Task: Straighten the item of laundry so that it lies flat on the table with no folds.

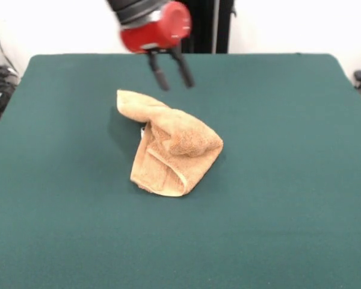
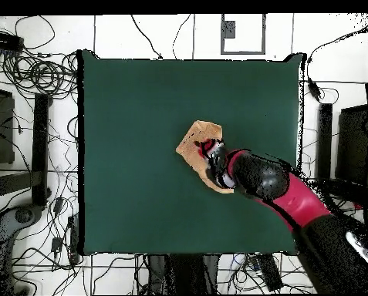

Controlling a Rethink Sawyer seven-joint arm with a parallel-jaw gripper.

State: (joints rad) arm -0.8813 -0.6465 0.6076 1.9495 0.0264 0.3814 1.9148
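The item of laundry [image 1: 171, 146] is a golden-tan terry towel lying crumpled and folded over itself near the middle of the dark green table [image 1: 289, 180]. One corner points to the far left and a thick fold bulges on its right. My gripper [image 1: 173, 78] hangs above the towel's middle, open, with nothing between its two black fingers. In the overhead view the towel [image 2: 194, 141] shows partly, with the arm's red and black wrist covering its lower right part. There the gripper itself shows over the towel at the end of the wrist.
Cables and dark equipment [image 2: 32, 77] lie on the floor around the table. The arm [image 2: 295, 200] reaches in from the lower right in the overhead view.
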